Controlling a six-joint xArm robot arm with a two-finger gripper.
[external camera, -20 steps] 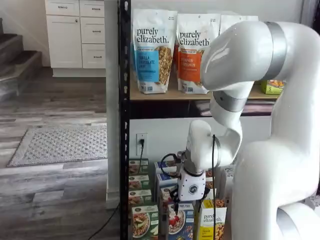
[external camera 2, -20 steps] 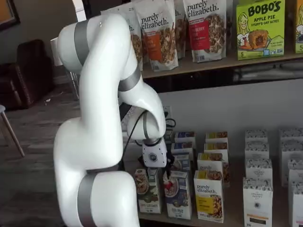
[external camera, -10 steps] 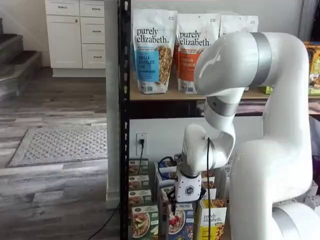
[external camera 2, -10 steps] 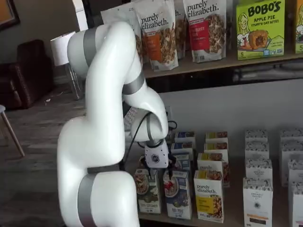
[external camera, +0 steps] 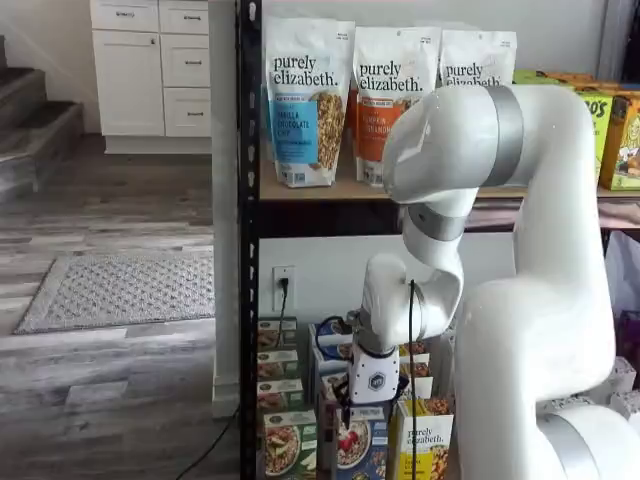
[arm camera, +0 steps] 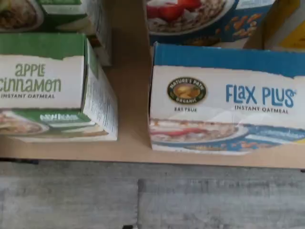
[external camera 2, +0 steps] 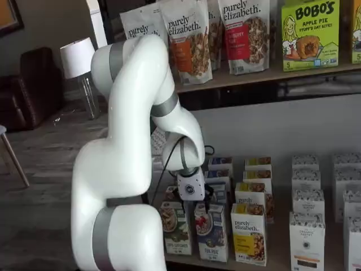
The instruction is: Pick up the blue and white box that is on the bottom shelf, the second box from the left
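The blue and white box stands at the front of the bottom shelf in both shelf views (external camera: 360,447) (external camera 2: 212,231). It has a white top and a bowl with red berries. In the wrist view it shows on the right as a "Flax Plus" box (arm camera: 224,98) on the tan shelf board (arm camera: 131,148). My gripper (external camera: 366,407) (external camera 2: 202,206) hangs just above this box's top. Its white body shows plainly. The black fingers are dark against the boxes but stand well apart. It holds nothing that I can see.
A green-fronted "Apple Cinnamon" box (external camera: 284,446) (external camera 2: 176,227) (arm camera: 52,86) stands right beside the blue one. A yellow "purely elizabeth" box (external camera: 423,447) (external camera 2: 249,234) stands on its other side. More boxes stand in rows behind. A black rack post (external camera: 247,300) is close by.
The arm's upper links have swung aside and the gripper has shifted a little sideways and down, closer over the blue and white box's top.
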